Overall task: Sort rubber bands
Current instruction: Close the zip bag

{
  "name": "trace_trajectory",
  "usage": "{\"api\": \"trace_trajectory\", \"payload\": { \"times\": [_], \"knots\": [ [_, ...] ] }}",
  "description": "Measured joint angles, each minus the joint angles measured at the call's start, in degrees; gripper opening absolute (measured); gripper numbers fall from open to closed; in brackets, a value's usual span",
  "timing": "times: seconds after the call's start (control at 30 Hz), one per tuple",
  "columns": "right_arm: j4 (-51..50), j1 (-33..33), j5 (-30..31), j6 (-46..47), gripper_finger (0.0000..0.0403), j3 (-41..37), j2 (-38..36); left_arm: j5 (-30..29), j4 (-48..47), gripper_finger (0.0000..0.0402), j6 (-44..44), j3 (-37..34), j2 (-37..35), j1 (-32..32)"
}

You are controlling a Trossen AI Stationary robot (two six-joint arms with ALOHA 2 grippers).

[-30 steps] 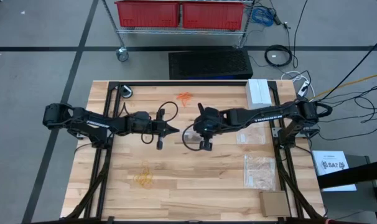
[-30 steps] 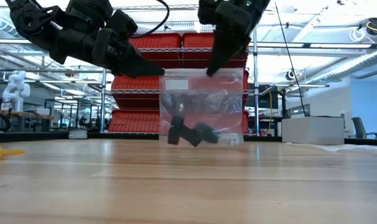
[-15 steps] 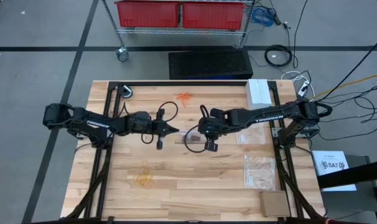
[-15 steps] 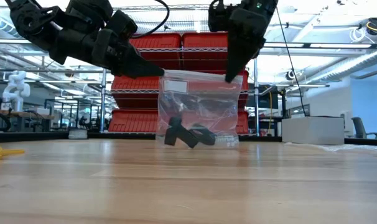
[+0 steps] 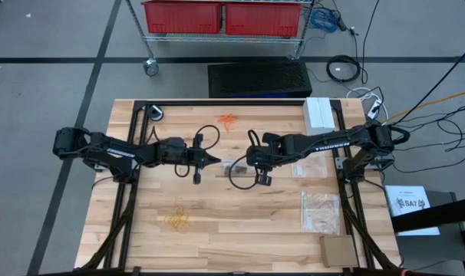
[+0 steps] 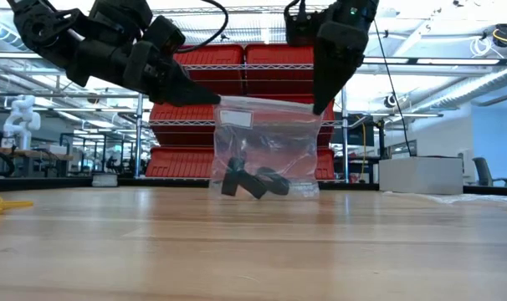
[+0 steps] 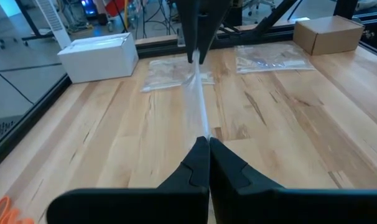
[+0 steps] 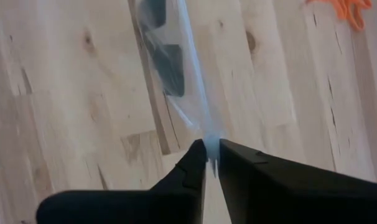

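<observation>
Two robot grippers are holding a clear bag (image 6: 266, 150) upright over the middle of the tabletop (image 5: 240, 222). The left gripper (image 5: 216, 160) is pinching one top corner, the right gripper (image 5: 250, 159) the other. Black rubber bands (image 6: 252, 181) are sitting inside the bag. Orange bands (image 5: 228, 119) are lying near the far edge, yellow bands (image 5: 177, 220) toward the near-left corner.

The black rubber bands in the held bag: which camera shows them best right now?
Low view: the black rubber bands sit side-on at the bottom of the clear bag. Right wrist shows them partly, through folded plastic. High view gives only a dark speck; left wrist sees the bag edge-on, no bands.
</observation>
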Motion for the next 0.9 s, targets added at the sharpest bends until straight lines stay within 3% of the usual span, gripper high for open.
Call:
{"api": "trace_trajectory", "payload": {
  "times": [0.13,0.37,0.63,0.9],
  "knots": [
    [-2.1,0.0,0.6,0.7,0.0043,-0.1,0.0,-0.7,-0.8,0.0,0.0,0.0,0.0,0.0],
    [-3.8,-0.1,7.4,2.5,0.0084,-0.2,-1.7,-1.8,-1.9,0.0,0.1,0.0,0.0,0.0],
    [-0.3,0.3,6.9,-1.1,0.0123,-0.1,-4.4,-1.9,-1.8,0.0,0.1,0.0,0.0,0.0],
    [2.8,-0.9,4.4,-5.5,0.012,-0.7,-3.1,-1.9,-1.8,0.0,0.2,0.0,0.0,0.0]
  ]
}}
